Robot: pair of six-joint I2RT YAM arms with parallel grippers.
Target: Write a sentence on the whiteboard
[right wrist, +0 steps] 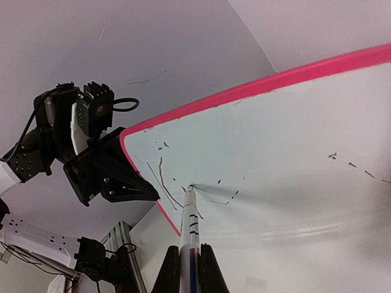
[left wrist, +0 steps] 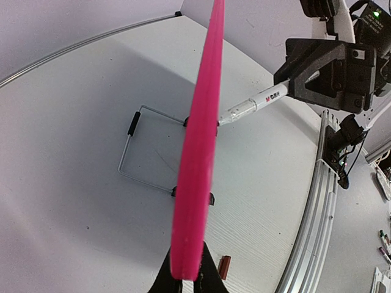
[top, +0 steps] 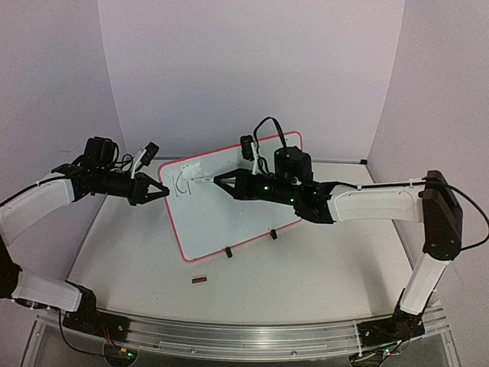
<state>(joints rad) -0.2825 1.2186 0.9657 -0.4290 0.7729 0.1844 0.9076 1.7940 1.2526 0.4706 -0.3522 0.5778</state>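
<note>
The whiteboard [top: 237,210] stands tilted on the table, glossy white with a red rim. My left gripper [top: 162,189] is shut on the board's left edge; the left wrist view shows the pink rim [left wrist: 201,152] edge-on between the jaws of this gripper [left wrist: 186,278]. My right gripper [top: 218,180] is shut on a white marker [right wrist: 191,232], whose tip touches the board near its upper left corner. The sentence [top: 182,185] is only a few thin dark strokes [right wrist: 162,180] beside the tip. The right wrist view shows its gripper [right wrist: 190,268] clamping the marker's barrel.
A small red marker cap [top: 199,280] lies on the table in front of the board. Two black clip feet [top: 228,253] hold the board's lower edge. A wire stand [left wrist: 131,152] sits behind it. An aluminium rail [top: 244,332] runs along the near table edge.
</note>
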